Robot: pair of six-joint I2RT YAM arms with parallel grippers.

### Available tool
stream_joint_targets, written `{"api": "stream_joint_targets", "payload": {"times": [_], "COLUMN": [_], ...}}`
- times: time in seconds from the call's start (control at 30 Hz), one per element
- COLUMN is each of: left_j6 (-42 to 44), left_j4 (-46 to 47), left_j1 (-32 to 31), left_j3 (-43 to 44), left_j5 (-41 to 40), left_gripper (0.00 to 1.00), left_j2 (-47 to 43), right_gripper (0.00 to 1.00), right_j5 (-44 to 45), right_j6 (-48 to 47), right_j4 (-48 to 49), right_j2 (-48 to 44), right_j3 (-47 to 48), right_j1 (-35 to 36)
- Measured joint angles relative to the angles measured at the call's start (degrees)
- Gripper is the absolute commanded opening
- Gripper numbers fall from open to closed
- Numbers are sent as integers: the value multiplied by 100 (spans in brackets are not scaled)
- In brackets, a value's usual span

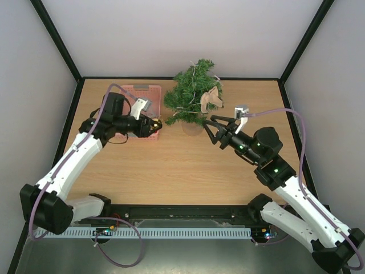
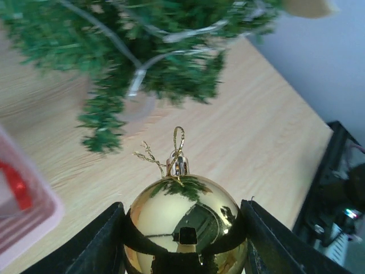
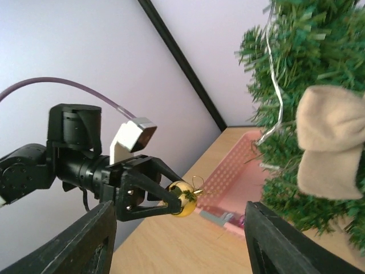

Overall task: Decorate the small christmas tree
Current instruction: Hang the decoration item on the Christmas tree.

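The small christmas tree (image 1: 193, 94) stands at the back middle of the table, with a pale string through its branches and a beige bow (image 1: 210, 98) on its right side. My left gripper (image 1: 154, 124) is shut on a shiny gold bauble (image 2: 182, 220), whose hook and gold loop point at the tree's lower branches (image 2: 142, 51). The bauble hangs a little left of the tree's base (image 2: 137, 105). My right gripper (image 1: 208, 125) stands open just right of the tree's base, below the bow (image 3: 329, 148), with nothing between its fingers (image 3: 97, 240).
A pink perforated basket (image 1: 144, 91) sits left of the tree, behind the left gripper, with red and grey items inside (image 2: 17, 188). Grey walls with a black frame close the table on three sides. Bare wood lies in front of both grippers.
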Motion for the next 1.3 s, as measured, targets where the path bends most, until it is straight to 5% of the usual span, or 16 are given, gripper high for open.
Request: {"api": "stream_joint_targets", "payload": {"times": [0.2,0.3,0.43,0.73,1.03,1.3], "left_j6": [-7,-42,-275,-776,-822,-944], "left_j4": [186,350,737,1416,1491,1591], "left_j1": [-229,-332,-433,-769,-883,-1032], "left_j3": [-164,-245,-380,-538,-538,-538], "left_j5": [649,955,1340,1908,2020,2199], "left_gripper": [32,32,32,32,32,32], "left_j2": [-431,-542,-645,-855,-859,-866], "right_gripper": [52,34,24,25,43,37], "right_j5": [-205,-162,-173,-192,-284,-153], "right_j6": [448,470,321,289,-367,-1652], "right_j4": [219,308,372,1185,728,546], "right_j2": [431,627,1058,1088,1255,505], "right_j3": [-4,24,240,22,409,-179], "right_j1": [291,713,1064,1156,1167,1169]}}
